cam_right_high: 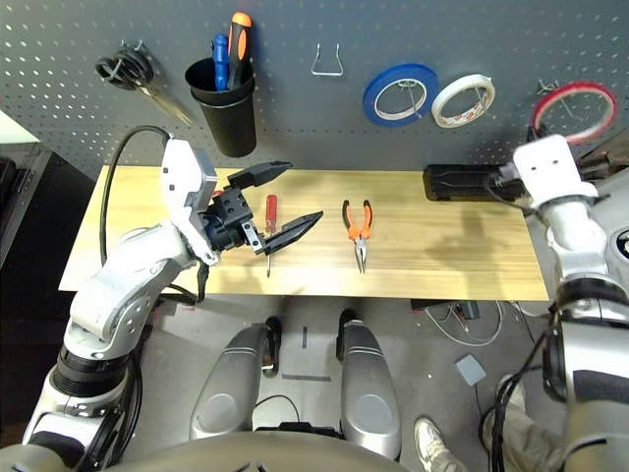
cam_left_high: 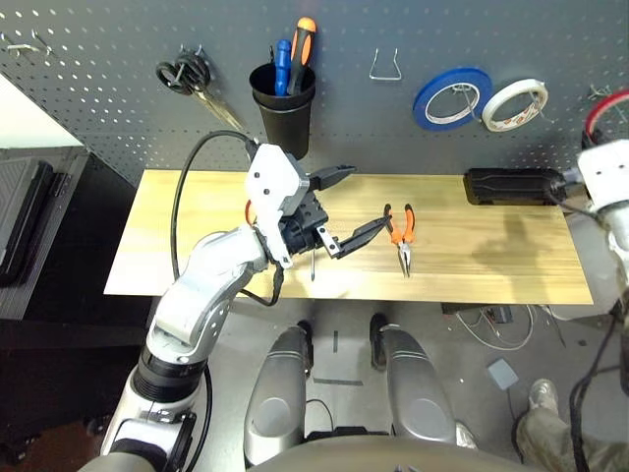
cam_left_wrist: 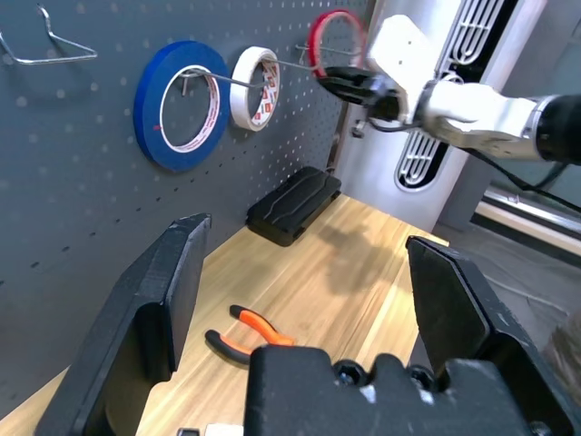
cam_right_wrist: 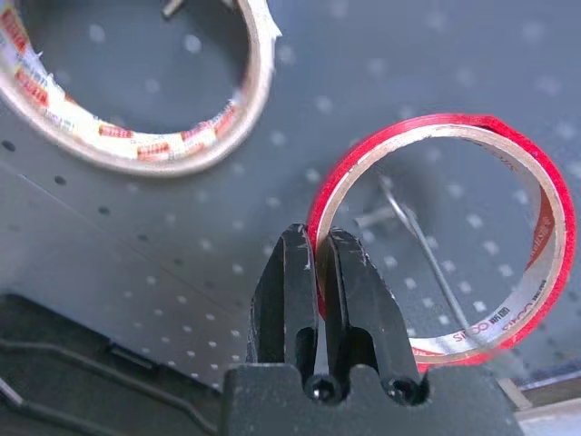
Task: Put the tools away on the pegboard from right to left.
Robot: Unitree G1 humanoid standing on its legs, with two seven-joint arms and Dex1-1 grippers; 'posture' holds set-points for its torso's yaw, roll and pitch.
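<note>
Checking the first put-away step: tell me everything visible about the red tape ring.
The red tape ring is a thin hoop, red outside with a pale printed inner band. It stands upright against the pegboard, right of the white tape roll. A metal hook passes through its opening. The right gripper has its jaws shut on the ring's rim.

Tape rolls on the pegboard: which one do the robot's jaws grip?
The red tape ring, rightmost, pinched by the right gripper; the blue roll and white roll hang free.
</note>
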